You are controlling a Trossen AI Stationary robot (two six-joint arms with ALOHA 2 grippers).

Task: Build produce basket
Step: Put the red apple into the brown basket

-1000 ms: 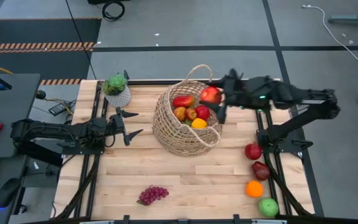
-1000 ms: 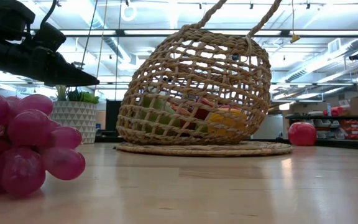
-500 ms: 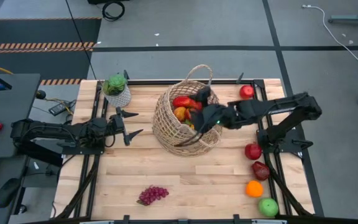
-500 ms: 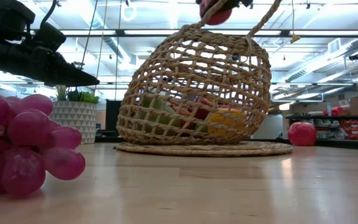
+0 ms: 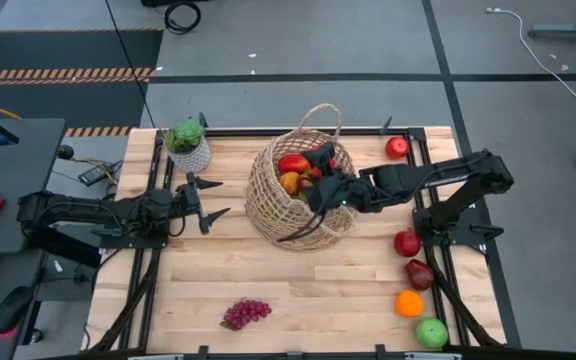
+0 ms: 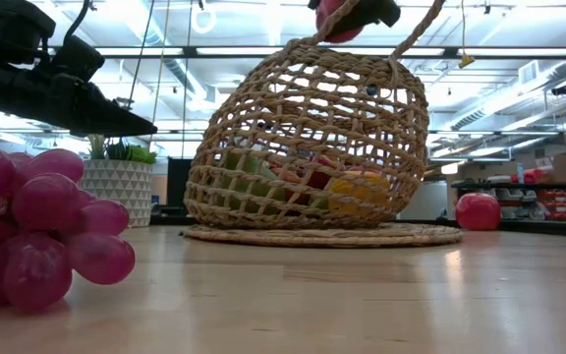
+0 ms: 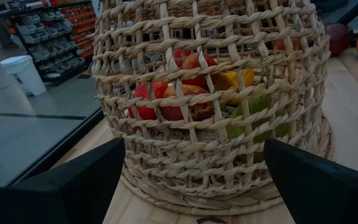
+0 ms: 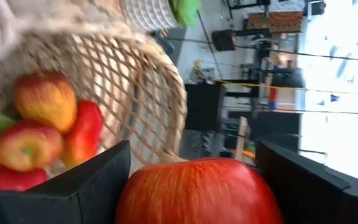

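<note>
Right tool (image 5: 320,186) clenched on a red apple (image 8: 197,190), poised over the open mouth of the basket (image 5: 268,215). In the low view, apple and tool (image 6: 354,14) sit above the rim, beside the handle, not yet below the weave. Deciding relation: basket interior straight down from the held apple, so only a short descent and release called for, in my judgement. Already inside the basket: other red apples and something yellow, piled toward the lower left of the interior in the high view. Likely landing spot nearer the centre, on top of that pile; some risk of a roll if let go too high.

Left tool (image 5: 206,205) released, fingers spread wide, parked at nine o'clock of the basket, apart from it, facing the wicker wall. No part in this drop, by the look of it.

Still waiting on the tabletop (image 5: 318,280): purple grape bunch (image 5: 245,313) at six o'clock of the basket, nearer the left arm. More fruit toward four o'clock, along the right edge and nearer the right arm: two dark red pieces, an orange (image 5: 409,303), a green apple (image 5: 431,333). One more red fruit (image 5: 396,147) at two o'clock.
</note>
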